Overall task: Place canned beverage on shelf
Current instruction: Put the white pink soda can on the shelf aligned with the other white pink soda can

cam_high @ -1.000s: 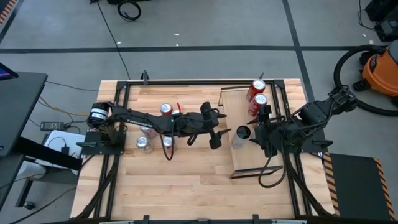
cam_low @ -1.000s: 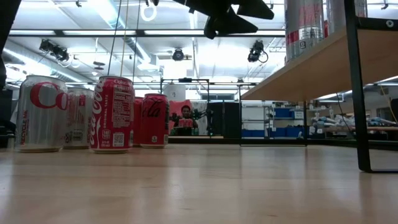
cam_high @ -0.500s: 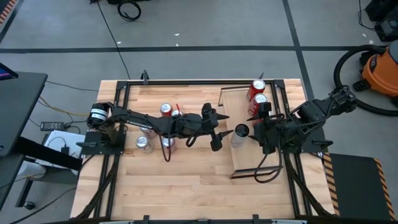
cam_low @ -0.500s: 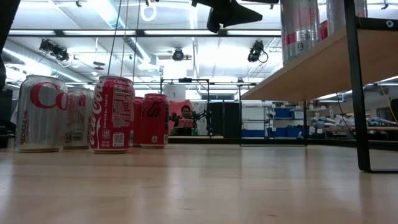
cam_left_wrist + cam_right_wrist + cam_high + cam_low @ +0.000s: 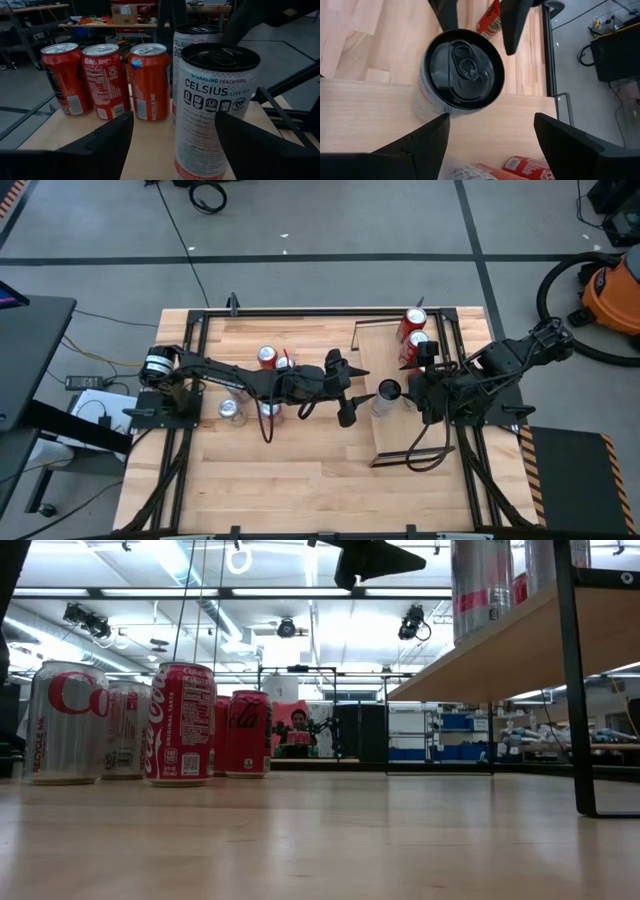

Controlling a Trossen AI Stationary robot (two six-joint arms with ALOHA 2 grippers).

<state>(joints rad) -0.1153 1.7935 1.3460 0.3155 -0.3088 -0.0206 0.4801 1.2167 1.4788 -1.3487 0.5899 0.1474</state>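
A white Celsius can [image 5: 215, 105] with a black top [image 5: 462, 75] stands upright on its base near the left edge of the raised light-wood shelf [image 5: 400, 435]. My left gripper [image 5: 348, 392] is level with it on the shelf's left side. It is open, and its right finger is in front of the can, with its left finger off to the can's left. My right gripper [image 5: 414, 385] hovers above the can's right side, pointing down at a slant, open with nothing between its fingers. Red cans [image 5: 105, 80] and another white can [image 5: 192, 37] stand farther along the shelf.
Several red and silver cans [image 5: 180, 720] stand on the plank tabletop at the left [image 5: 250, 385], under my left arm. The shelf stands on dark legs [image 5: 575, 680] above the table. Black metal rails [image 5: 460, 470] run along the table's sides.
My left gripper has risen a little in the low view and is still open. The white can stays upright on the shelf.
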